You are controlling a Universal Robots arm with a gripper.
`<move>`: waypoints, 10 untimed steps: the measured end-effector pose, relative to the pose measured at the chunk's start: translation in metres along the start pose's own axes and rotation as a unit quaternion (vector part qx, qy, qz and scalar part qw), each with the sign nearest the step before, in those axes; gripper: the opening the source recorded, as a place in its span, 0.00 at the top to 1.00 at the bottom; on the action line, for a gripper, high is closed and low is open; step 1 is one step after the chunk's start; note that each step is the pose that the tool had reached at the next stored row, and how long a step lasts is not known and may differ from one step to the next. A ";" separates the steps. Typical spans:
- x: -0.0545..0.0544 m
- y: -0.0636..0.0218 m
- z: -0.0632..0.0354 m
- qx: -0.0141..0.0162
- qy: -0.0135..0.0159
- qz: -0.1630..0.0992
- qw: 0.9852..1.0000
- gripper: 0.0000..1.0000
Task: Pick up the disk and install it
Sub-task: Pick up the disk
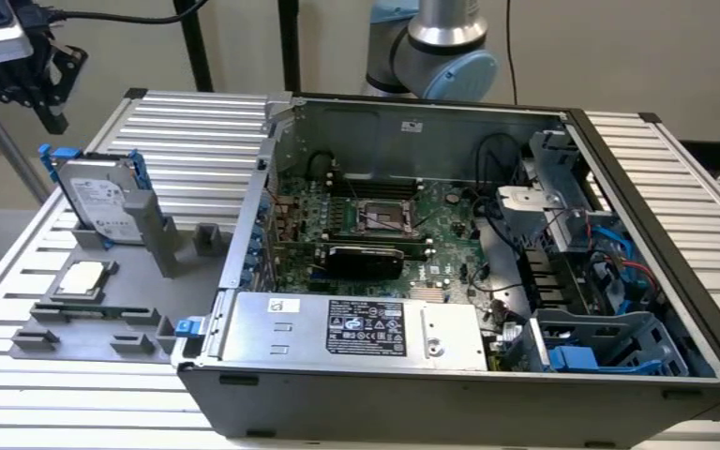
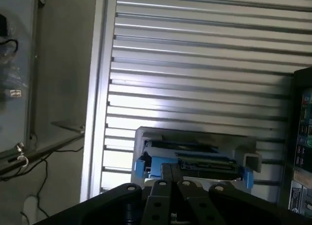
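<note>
End effector (image 1: 52, 118), fingers drawn together and empty, hangs above the disk (image 1: 95, 199) standing on edge in its grey holder (image 1: 147, 248).

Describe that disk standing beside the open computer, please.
The disk is a flat, silver-grey metal rectangle with a white printed label on its face and bright blue plastic rails along its long edges. It stands on edge, leaning slightly, slotted into a grey holder on the slatted table, at the exterior view's left of the open computer case. Only the holder touches it. The gripper hangs above it, apart.
</note>
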State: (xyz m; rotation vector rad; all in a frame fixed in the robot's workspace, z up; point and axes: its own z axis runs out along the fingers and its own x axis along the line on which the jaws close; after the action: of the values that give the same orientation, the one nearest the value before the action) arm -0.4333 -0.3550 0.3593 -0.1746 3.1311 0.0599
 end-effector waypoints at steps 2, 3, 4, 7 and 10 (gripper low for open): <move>0.000 0.0000 0.0004 0.000 0.001 -0.018 1.000 1.00; 0.000 0.0000 0.0005 0.000 0.001 -0.027 1.000 1.00; 0.000 0.0000 0.0005 0.000 0.001 -0.036 0.999 1.00; 0.000 0.0000 0.0007 0.000 0.002 -0.063 0.998 1.00; 0.000 0.0000 0.0007 -0.001 0.003 -0.091 0.996 1.00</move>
State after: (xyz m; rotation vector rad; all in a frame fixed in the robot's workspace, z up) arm -0.4333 -0.3550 0.3586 -0.4589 3.1051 0.0605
